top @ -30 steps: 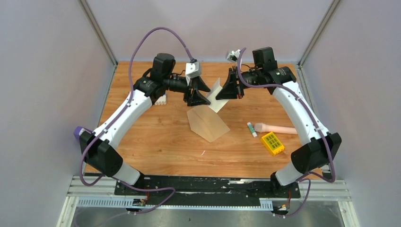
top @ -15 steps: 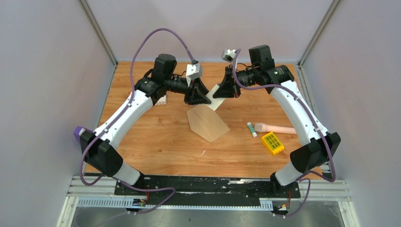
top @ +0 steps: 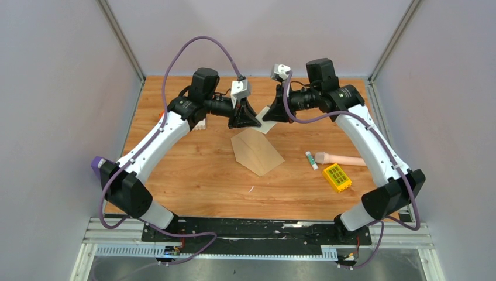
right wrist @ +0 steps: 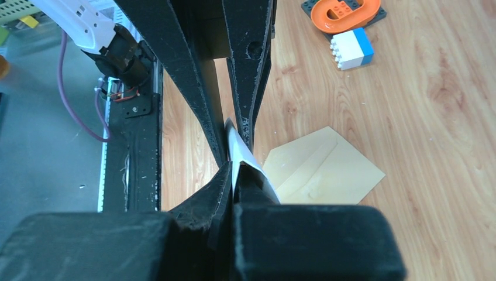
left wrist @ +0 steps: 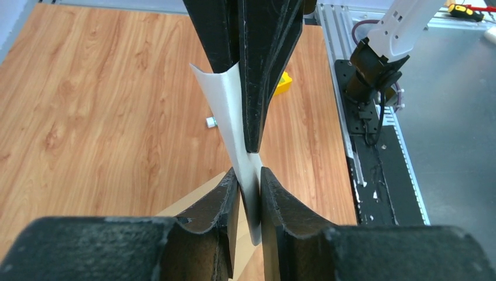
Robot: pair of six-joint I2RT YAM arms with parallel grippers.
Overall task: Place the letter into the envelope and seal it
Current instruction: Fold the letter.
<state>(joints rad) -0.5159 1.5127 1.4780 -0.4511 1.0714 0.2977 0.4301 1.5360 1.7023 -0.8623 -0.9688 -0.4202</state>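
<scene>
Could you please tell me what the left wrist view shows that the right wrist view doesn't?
Left wrist only: a yellow rectangular block and the right arm's base. Right wrist only: an orange plastic ring, a white-and-blue brick and the left arm's base. Both: the pale cream paper letter between the fingertips of the left gripper and right gripper, and the tan-brown kraft envelope.
</scene>
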